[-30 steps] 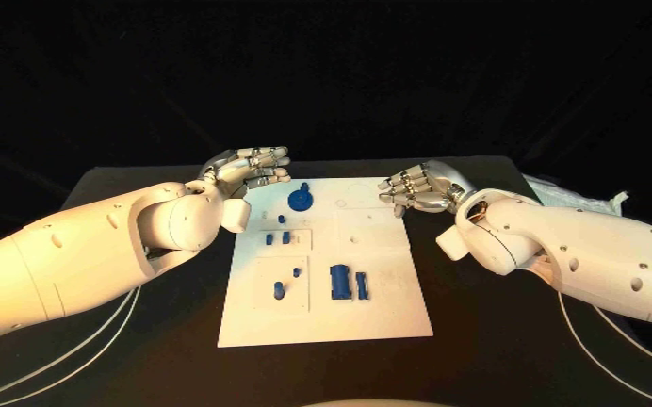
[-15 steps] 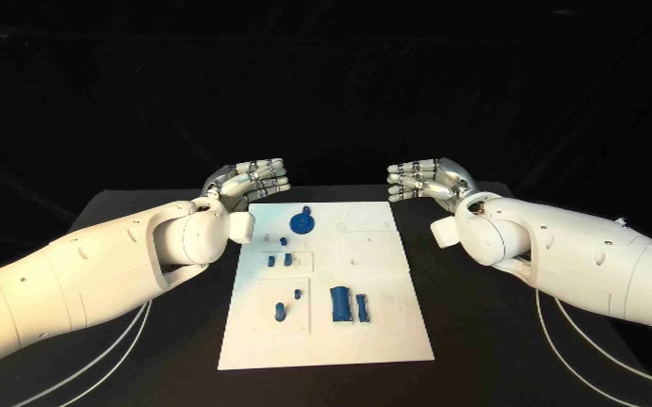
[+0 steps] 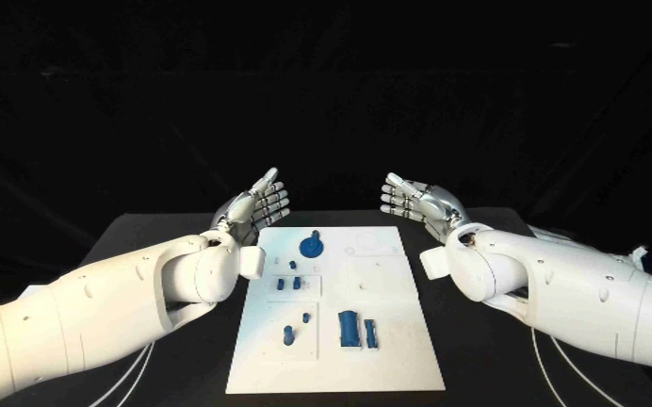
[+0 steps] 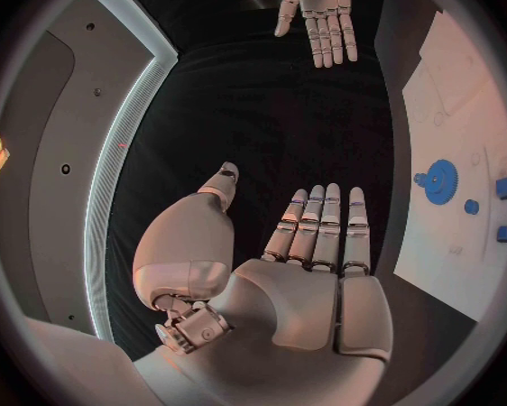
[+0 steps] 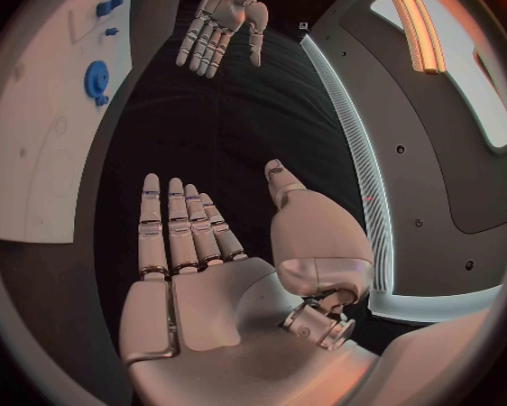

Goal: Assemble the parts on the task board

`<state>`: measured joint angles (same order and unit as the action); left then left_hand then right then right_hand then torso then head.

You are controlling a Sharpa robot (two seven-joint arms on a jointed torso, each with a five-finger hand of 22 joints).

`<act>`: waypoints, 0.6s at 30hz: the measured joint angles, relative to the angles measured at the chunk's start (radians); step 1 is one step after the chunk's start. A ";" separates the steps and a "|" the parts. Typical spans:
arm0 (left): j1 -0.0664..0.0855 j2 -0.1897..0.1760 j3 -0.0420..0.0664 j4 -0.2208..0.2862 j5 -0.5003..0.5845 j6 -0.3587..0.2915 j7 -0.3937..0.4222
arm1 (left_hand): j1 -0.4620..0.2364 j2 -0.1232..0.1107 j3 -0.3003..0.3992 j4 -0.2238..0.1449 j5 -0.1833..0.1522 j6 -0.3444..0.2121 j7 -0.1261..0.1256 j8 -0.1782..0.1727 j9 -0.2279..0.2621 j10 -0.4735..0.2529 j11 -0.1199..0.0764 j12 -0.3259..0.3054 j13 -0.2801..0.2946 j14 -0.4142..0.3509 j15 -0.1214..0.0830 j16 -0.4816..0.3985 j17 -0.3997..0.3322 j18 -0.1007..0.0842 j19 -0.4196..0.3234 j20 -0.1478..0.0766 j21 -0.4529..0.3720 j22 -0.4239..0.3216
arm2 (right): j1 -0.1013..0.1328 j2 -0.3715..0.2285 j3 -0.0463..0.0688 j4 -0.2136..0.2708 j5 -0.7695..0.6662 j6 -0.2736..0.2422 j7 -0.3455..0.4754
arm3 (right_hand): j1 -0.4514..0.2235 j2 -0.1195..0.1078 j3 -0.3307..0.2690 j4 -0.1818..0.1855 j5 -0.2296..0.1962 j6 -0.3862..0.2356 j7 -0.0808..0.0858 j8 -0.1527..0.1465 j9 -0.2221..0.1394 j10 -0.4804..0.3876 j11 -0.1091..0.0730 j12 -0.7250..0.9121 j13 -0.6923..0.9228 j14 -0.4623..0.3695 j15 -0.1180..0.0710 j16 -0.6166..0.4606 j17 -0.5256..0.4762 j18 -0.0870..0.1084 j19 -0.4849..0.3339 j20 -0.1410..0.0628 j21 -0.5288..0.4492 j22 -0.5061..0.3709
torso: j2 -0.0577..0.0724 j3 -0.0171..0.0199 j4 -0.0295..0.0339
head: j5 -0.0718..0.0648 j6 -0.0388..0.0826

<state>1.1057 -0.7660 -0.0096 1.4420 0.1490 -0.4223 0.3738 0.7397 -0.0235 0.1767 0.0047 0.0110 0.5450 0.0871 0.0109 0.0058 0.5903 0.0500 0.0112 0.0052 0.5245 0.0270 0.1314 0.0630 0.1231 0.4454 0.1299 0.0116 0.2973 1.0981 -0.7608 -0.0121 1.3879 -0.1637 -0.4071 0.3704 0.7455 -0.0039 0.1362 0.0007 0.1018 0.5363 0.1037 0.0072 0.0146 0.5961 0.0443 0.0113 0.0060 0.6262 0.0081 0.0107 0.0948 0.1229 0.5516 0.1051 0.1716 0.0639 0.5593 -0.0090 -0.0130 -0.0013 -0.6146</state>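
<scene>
Both my hands are in the air above the black surface point(image 3: 150, 237), left hand point(image 3: 255, 203) and right hand point(image 3: 415, 202) spreading fingers flat, holding nothing beside the task board point(image 3: 394, 332).

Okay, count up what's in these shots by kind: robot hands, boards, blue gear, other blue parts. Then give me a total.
Hands: 2, left hand and right hand, both empty
Task board: 1
Blue gear: 1, counting the knob at its far edge with it
Other blue parts: 7
Total: 11
</scene>
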 measured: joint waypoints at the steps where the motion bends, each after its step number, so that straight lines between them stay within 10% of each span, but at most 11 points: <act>1: -0.009 -0.002 0.001 0.019 -0.010 -0.028 0.009 | -0.029 0.003 -0.007 -0.001 0.000 -0.021 -0.011 0.000 -0.001 -0.023 -0.007 0.000 -0.001 -0.020 -0.004 -0.004 -0.009 -0.012 -0.018 -0.005 0.000 -0.012 | -0.007 -0.002 0.002 0.026 0.011 -0.027 0.008 | -0.029 0.001 -0.006 0.000 -0.004 -0.021 -0.004 0.000 -0.002 -0.023 -0.007 -0.002 -0.001 -0.024 -0.001 0.000 -0.010 -0.006 -0.021 -0.004 -0.006 -0.009 | -0.003 0.0019 0.0023 | 0.000 0.004; 9: -0.046 -0.011 0.006 0.101 -0.073 -0.197 0.065 | -0.220 0.018 -0.052 -0.003 -0.005 -0.163 -0.065 -0.006 -0.003 -0.176 -0.038 -0.006 -0.003 -0.157 -0.021 -0.043 -0.048 -0.046 -0.132 -0.048 -0.005 -0.089 | -0.038 -0.015 0.009 0.144 0.087 -0.202 0.068 | -0.220 0.003 -0.037 -0.002 -0.068 -0.158 -0.069 0.000 -0.010 -0.177 -0.034 -0.005 -0.004 -0.185 -0.006 -0.004 -0.070 -0.031 -0.163 -0.068 -0.050 -0.048 | -0.013 0.0079 0.0114 | 0.001 0.014; 18: -0.056 -0.015 0.008 0.125 -0.117 -0.306 0.107 | -0.385 0.022 -0.112 -0.004 -0.005 -0.285 -0.082 -0.006 -0.005 -0.308 -0.048 -0.005 -0.004 -0.273 -0.026 -0.111 -0.059 -0.092 -0.231 -0.112 -0.005 -0.155 | -0.047 -0.019 0.011 0.180 0.142 -0.321 0.112 | -0.385 0.004 -0.110 -0.001 -0.091 -0.277 -0.096 0.000 -0.013 -0.309 -0.042 -0.005 -0.005 -0.324 -0.007 -0.004 -0.089 -0.094 -0.286 -0.096 -0.111 -0.060 | -0.015 0.0088 0.0128 | 0.001 0.015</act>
<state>1.0497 -0.7807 -0.0012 1.5669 0.0315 -0.7281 0.4810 0.3542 -0.0010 0.0649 0.0004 0.0062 0.2603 0.0047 0.0051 0.0011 0.2823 0.0022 0.0058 0.0011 0.2513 0.0008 0.0201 0.0041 0.0307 0.2141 0.0181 0.0062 0.1421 1.0506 -0.7800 -0.0007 1.5676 -0.0216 -0.7282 0.4829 0.3601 -0.0001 0.0259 -0.0001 0.0105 0.2589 0.0077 0.0068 0.0016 0.2872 0.0021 0.0060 0.0012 0.3019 0.0010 0.0067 0.0056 0.0290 0.2660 0.0087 0.0606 0.0043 0.5445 -0.0002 -0.0003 -0.0001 -0.6000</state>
